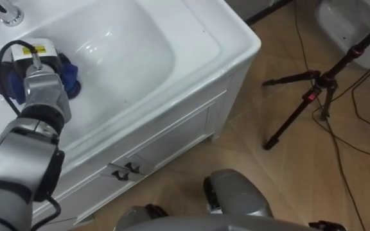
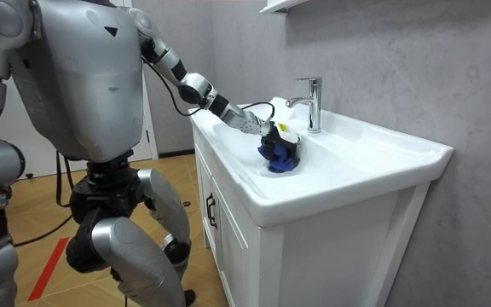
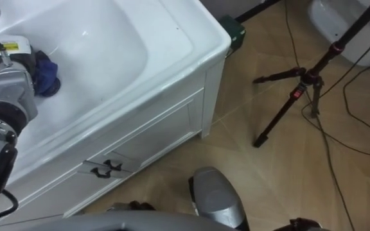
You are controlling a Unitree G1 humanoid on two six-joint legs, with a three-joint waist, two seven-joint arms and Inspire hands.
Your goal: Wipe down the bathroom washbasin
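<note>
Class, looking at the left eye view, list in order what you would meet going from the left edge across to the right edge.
Robot's left hand → pair of small black metal cabinet handles → rounded front corner of the white ceramic basin → black metal tripod on the wooden floor.

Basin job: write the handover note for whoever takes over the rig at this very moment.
Left hand: down in the basin, resting on the blue cloth; its grip is hidden.
Cloth: bunched on the bowl's floor, on the side near the tap.
Robot: stands in front of the vanity, left arm reaching in.
Done: cloth and hand are in the bowl.
Left: how much is wiped cannot be told; probably cover the rest of the bowl and the rim.
</note>
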